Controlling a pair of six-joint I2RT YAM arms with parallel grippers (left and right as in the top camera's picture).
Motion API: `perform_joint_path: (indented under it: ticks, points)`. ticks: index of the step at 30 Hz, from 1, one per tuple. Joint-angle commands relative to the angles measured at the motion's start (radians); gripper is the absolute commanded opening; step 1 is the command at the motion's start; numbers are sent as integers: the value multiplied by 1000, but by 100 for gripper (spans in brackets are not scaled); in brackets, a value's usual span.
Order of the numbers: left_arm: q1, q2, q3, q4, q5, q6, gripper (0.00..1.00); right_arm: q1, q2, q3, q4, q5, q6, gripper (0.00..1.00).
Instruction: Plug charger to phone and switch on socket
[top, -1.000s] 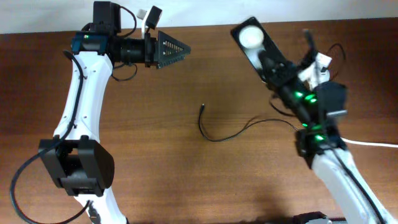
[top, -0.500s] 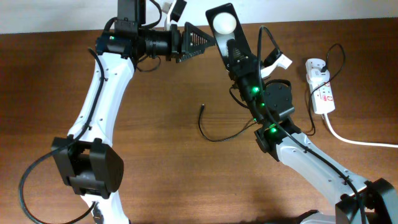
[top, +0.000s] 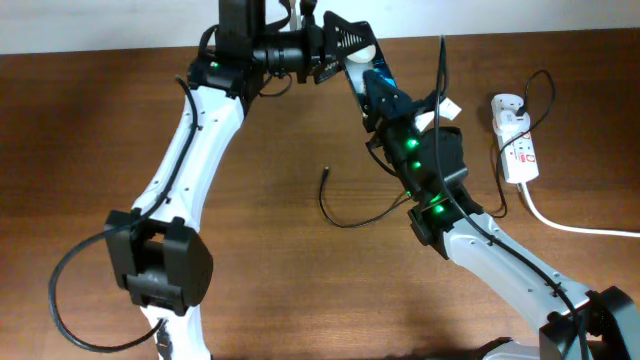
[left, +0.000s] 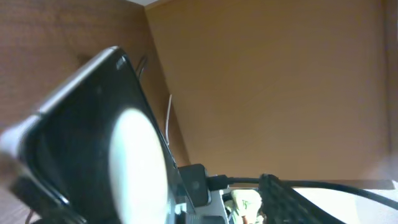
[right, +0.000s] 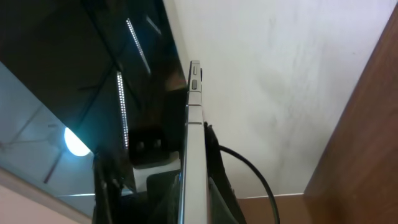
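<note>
My right gripper (top: 395, 100) is shut on the black phone (top: 378, 75) and holds it tilted up above the table's far edge. In the right wrist view the phone (right: 194, 137) is edge-on between the fingers (right: 193, 199). My left gripper (top: 345, 42) is right at the phone's upper end and covers part of it. In the left wrist view the glossy phone (left: 93, 143) fills the left, apart from the one finger (left: 311, 199) that shows. The thin black charger (top: 345, 222) lies loose on the table, plug tip (top: 326, 172) pointing away. The white socket (top: 518, 150) lies at the right.
The socket's thick white cord (top: 580, 228) runs off to the right edge. A white adapter (top: 508, 105) with a black lead sits at the socket's far end. The pale wall (top: 520, 15) borders the table's far edge behind both grippers.
The left arm has swung right along the far edge until its gripper reached the phone. The right arm carried the phone left, uncovering the socket, and is still moving slowly.
</note>
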Motion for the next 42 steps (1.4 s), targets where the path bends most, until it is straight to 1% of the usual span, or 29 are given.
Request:
perform_joint_path:
  ticks: [1,3,6,9,11,13,14,15,19,20,21,24,26,28,30,33,34,35,37,38,39,40,41,42]
  points:
    - [-8,10,7,-11,-23,-17,60,6,-9,30,15,5,4,4]
    - [-19,17,7,-23,-45,-17,60,7,-9,30,8,1,4,4]
    - [-24,23,7,-23,-55,-21,61,45,-9,30,-57,3,3,4]
    - [-26,32,7,-24,-56,-21,55,54,-9,30,-60,2,3,4]
    - [-26,34,7,-23,-56,-21,52,58,-9,30,-59,-22,3,4]
    - [-26,39,7,-23,-54,-21,45,58,-9,30,-60,-42,-1,4]
    - [-26,45,7,-24,-42,-22,39,58,-9,30,-60,-45,-1,4]
    - [-26,45,7,-24,-37,-22,35,58,-9,30,-60,-45,-1,4]
    - [-26,45,7,-23,-34,-65,22,58,-9,30,-60,-45,0,4]
    - [-26,45,7,-23,-33,-78,17,58,-9,30,-60,-45,0,4]
    - [-26,45,7,-23,-25,-79,10,58,-9,30,-60,-45,0,4]
    - [-26,45,7,-23,-11,-101,1,58,-9,30,-60,-45,0,4]
    - [-26,45,7,-23,-10,-134,0,58,-9,30,-60,-45,0,5]
    - [-23,45,7,-23,-1,-136,0,58,-9,30,-60,-45,0,14]
    - [0,45,7,-19,17,-148,0,58,-9,30,-60,-45,0,32]
    - [59,45,7,-19,34,-137,0,58,-9,30,-61,-45,0,45]
    - [80,45,7,-19,34,-110,0,58,-9,30,-67,-50,0,49]
    - [118,45,7,-21,39,-47,0,58,-9,30,-87,-64,0,57]
    - [191,47,7,-58,77,24,0,58,-9,30,-200,-111,-1,68]
    - [226,47,7,-94,80,79,0,58,-9,30,-275,-137,-2,72]
    - [262,47,7,-145,96,142,0,58,-9,30,-381,-158,-64,76]
    - [304,47,7,-221,98,203,0,58,-9,30,-452,-162,-116,78]
    - [353,47,7,-318,99,289,0,57,-9,30,-583,-165,-268,86]
    - [378,47,7,-370,101,335,0,56,-9,30,-671,-164,-423,90]
